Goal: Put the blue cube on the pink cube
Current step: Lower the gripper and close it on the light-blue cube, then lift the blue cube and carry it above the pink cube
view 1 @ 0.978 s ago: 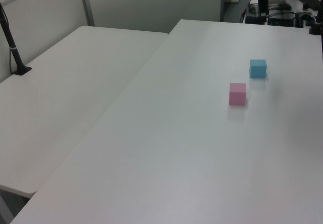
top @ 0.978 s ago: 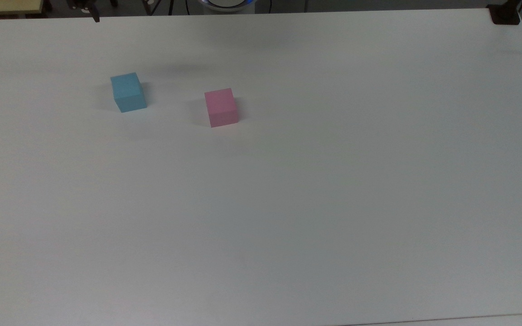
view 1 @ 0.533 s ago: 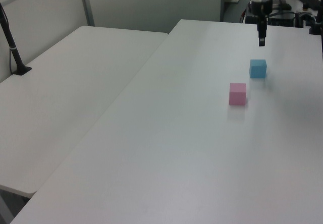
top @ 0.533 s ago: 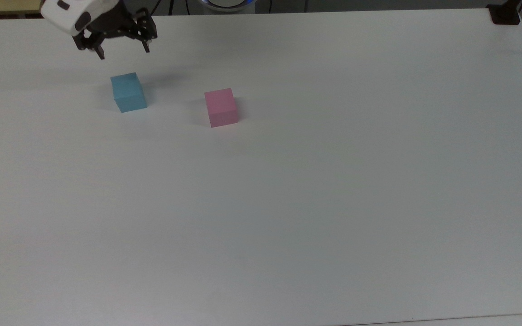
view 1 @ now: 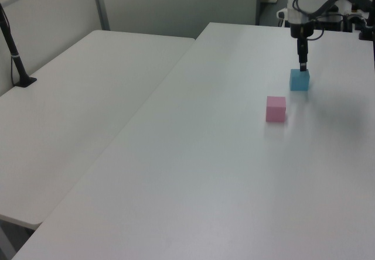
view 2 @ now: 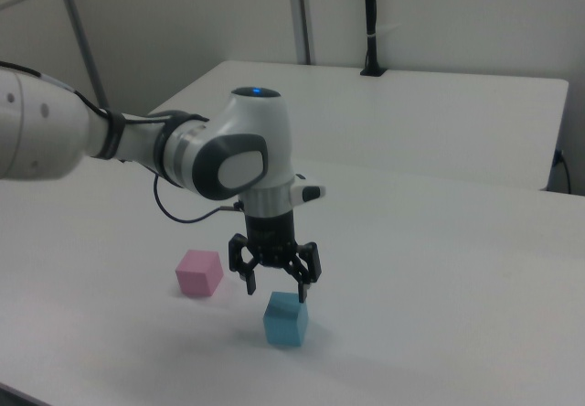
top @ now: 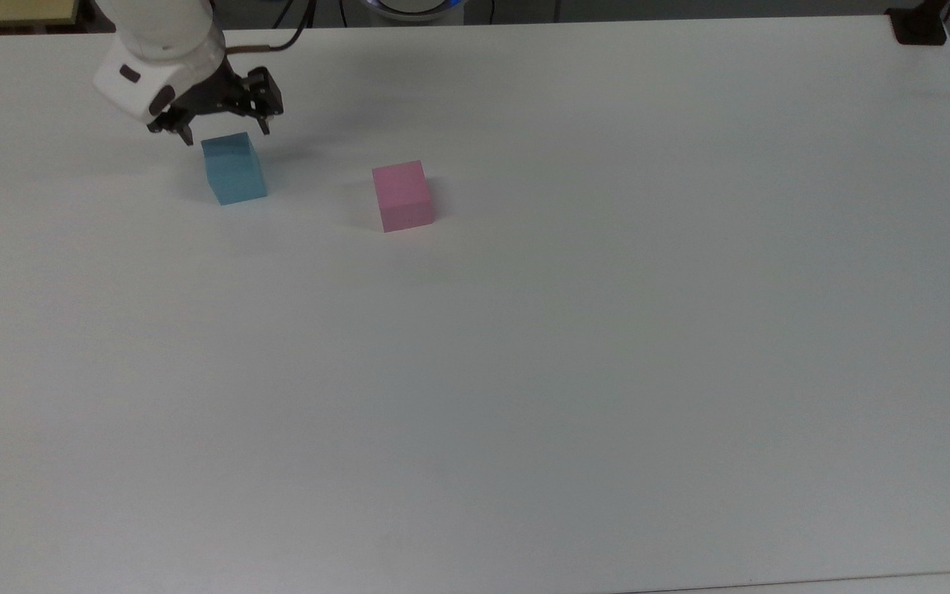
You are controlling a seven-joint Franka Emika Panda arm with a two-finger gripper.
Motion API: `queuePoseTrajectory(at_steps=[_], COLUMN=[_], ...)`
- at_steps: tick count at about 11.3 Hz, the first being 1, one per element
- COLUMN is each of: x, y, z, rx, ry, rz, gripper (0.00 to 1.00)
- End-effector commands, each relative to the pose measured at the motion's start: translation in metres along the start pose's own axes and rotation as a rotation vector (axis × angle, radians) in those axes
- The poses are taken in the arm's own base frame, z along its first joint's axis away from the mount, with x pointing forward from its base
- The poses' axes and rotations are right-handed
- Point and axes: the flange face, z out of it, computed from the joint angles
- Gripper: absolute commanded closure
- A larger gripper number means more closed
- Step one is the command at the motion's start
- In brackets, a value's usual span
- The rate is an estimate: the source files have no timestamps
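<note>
Gripper (view 2: 277, 287) sits spread just above the blue cube (view 2: 285, 319), which rests near the pink cube (view 2: 199, 272). We reckon grabbing, lifting and stacking are all left.

The pincer (view 2: 275, 286) hangs with fingers spread just above the blue cube (view 2: 285, 320). The pink cube (view 2: 199, 272) sits apart on the white surface (view 2: 439, 333).

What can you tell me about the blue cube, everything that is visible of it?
The blue cube is a small light-blue block with plain matte faces and sharp edges. It sits flat on the white table, apart from the pink cube, which lies to the top view's right of it. The gripper hangs open just above it, one finger toward each side. Nothing but the table is seen touching it.
</note>
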Motion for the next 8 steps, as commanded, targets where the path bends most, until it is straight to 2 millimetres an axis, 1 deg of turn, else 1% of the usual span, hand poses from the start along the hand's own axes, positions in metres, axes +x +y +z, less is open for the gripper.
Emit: queuePoseTrajectory(at_steps=[1, 3, 4, 5, 6, 7, 8], x=[0.013, 0.017, 0.017, 0.017, 0.014, 0.009, 0.008], y=[0.000, -0.002, -0.002, -0.003, -0.003, -0.007, -0.015], z=[0.029, 0.042, 0.043, 0.042, 0.034, 0.018, 0.002], rx=[-0.021, -0.017, -0.018, -0.014, -0.009, 0.007, 0.029], ry=[-0.009, -0.029, -0.031, -0.034, -0.038, -0.062, -0.098], rz=[-0.011, -0.017, -0.018, -0.016, -0.011, -0.015, -0.023], gripper=[0.02, 0.02, 0.11, 0.32, 0.46, 0.51, 0.51])
